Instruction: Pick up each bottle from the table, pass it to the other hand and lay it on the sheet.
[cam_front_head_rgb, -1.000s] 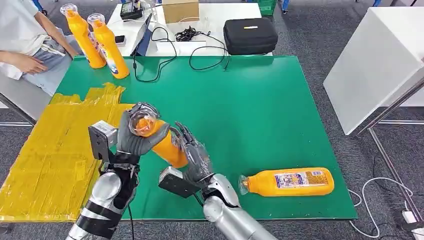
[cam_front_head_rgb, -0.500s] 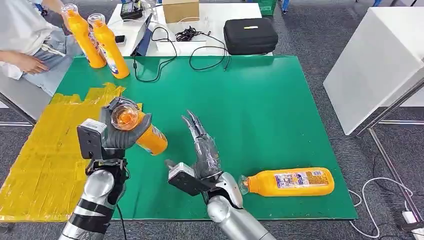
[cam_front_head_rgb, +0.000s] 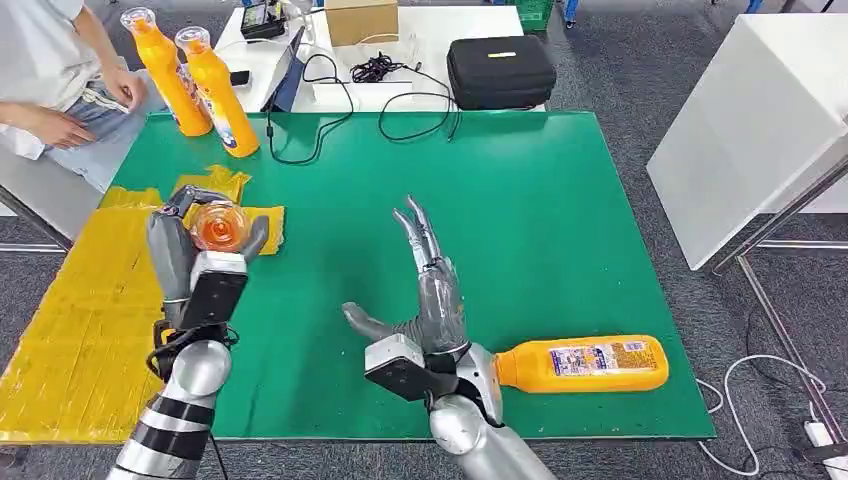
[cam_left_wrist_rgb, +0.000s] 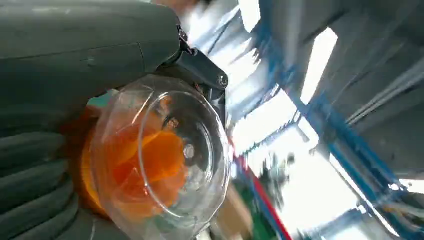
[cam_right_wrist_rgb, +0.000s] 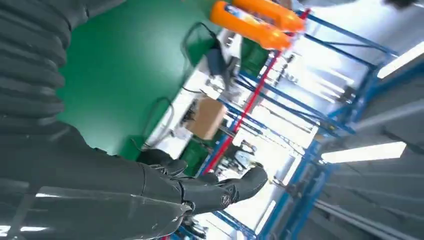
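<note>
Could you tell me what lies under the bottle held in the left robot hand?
The left robot hand grips the bottle above the edge of the yellow sheet, beside the green mat. The bottle's body and the patch directly beneath are covered by the hand and wrist.

Head camera: high on the robot, facing forward and down over the green table (cam_front_head_rgb: 520, 200). Left wrist camera: close behind the left hand (cam_left_wrist_rgb: 55, 75), tipped up toward ceiling lights. Right wrist camera: close behind the right hand (cam_right_wrist_rgb: 100, 185), turned sideways. Shared with head view: green table, two standing bottles (cam_right_wrist_rgb: 255, 20) at the far edge.
</note>
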